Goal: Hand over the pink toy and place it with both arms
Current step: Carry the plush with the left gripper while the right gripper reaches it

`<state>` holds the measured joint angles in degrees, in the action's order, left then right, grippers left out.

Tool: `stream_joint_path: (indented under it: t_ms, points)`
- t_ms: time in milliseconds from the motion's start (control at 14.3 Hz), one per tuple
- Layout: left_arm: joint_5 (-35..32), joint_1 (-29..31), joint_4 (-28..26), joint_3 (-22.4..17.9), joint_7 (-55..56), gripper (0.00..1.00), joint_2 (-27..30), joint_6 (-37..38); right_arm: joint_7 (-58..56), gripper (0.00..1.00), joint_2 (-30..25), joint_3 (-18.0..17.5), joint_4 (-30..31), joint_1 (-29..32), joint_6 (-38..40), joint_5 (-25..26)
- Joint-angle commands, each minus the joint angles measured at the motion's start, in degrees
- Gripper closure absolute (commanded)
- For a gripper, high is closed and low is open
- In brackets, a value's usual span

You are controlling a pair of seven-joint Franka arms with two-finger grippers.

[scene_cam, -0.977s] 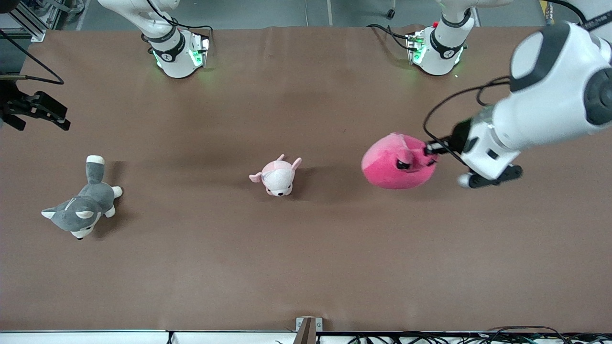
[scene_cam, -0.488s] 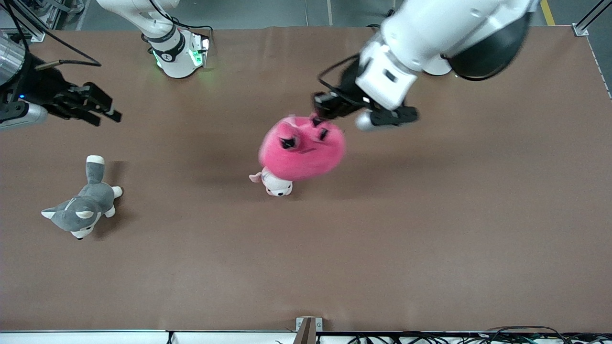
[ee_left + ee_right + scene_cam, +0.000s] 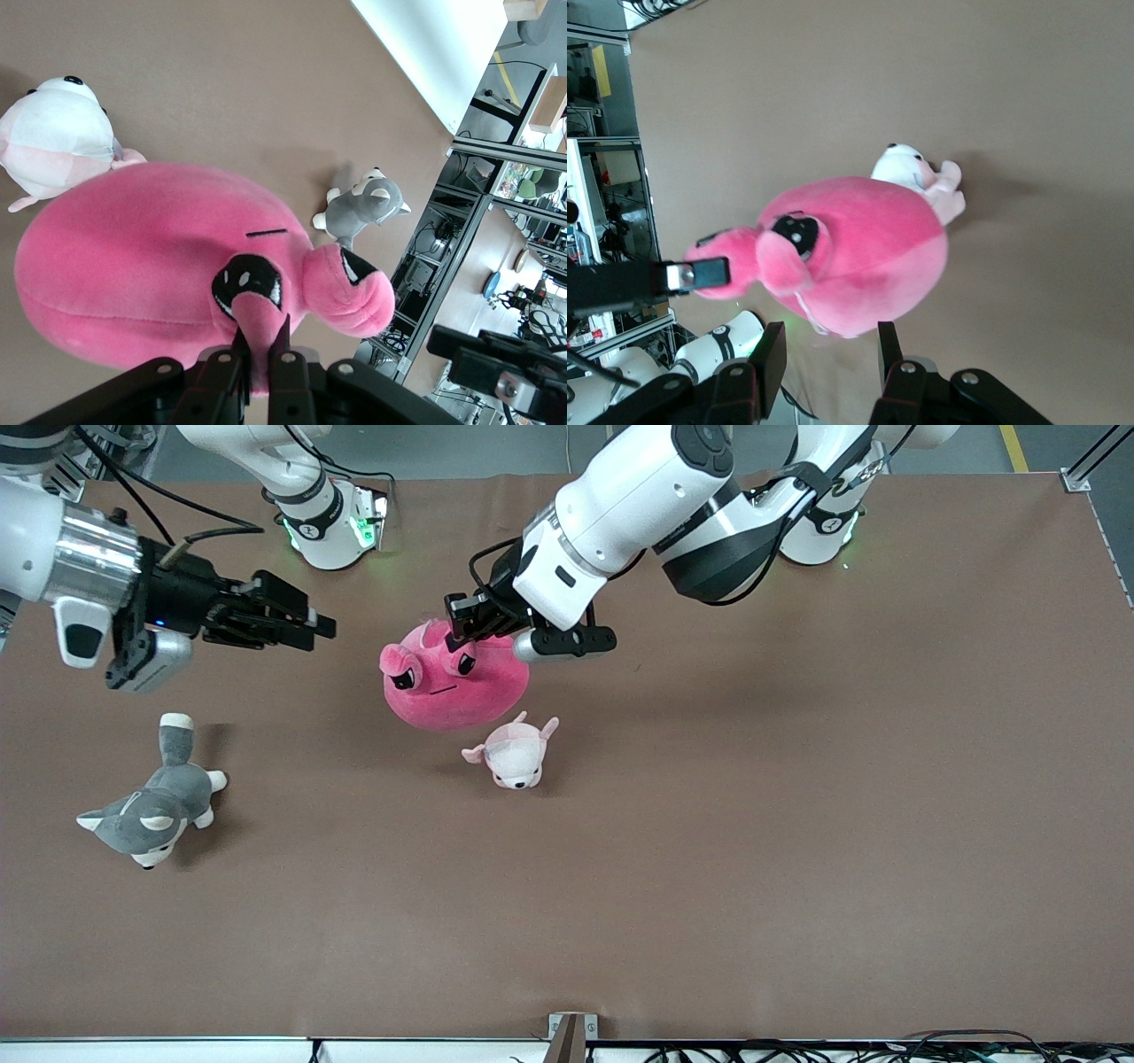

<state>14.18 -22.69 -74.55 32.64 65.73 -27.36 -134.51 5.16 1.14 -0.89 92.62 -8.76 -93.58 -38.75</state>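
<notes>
The hot-pink plush toy (image 3: 452, 682) hangs in the air from my left gripper (image 3: 462, 632), over the table just beside the small pale plush. In the left wrist view the left gripper (image 3: 261, 341) is shut on one ear of the pink toy (image 3: 168, 257). My right gripper (image 3: 312, 625) is open and empty, level with the toy and a short gap from it, toward the right arm's end. In the right wrist view the toy (image 3: 859, 248) fills the middle ahead of the open right gripper (image 3: 828, 350) and is not between the fingers.
A small pale pink-and-white plush (image 3: 514, 755) lies on the brown table (image 3: 753, 824), nearer the front camera than the hanging toy. A grey-and-white husky plush (image 3: 151, 810) lies toward the right arm's end. Both arm bases stand at the table's back edge.
My left arm has swung the pink toy from the left arm's end to over the middle of the table. My right gripper has moved in from the table's end toward the toy.
</notes>
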Motion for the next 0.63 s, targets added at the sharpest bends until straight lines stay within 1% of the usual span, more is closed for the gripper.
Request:
stream_joint_path:
  t_ms: [0, 209, 349, 558]
  points:
    - [0.3, -0.3, 1.7, -0.3, 1.1, 1.0, 0.0, 0.2, 0.8, 0.51, 1.3, 0.6, -0.5, -2.9, -1.7, -0.9]
    - [0.1, -0.3, 1.6, -0.3, 1.1, 1.0, 0.0, 0.2, 0.9, 0.51, 2.9, 0.6, -0.5, -5.6, -2.0, -1.4]
    - [0.1, -0.3, 1.5, -0.3, 1.2, 1.0, 0.0, 0.2, 1.0, 0.51, 3.0, 0.6, -0.5, -7.1, -4.5, -1.5]
    - [0.1, -0.3, 1.3, -0.2, 1.2, 1.0, -0.1, 0.2, 1.1, 0.5, 3.4, 0.6, -1.2, -6.5, -4.8, -2.7]
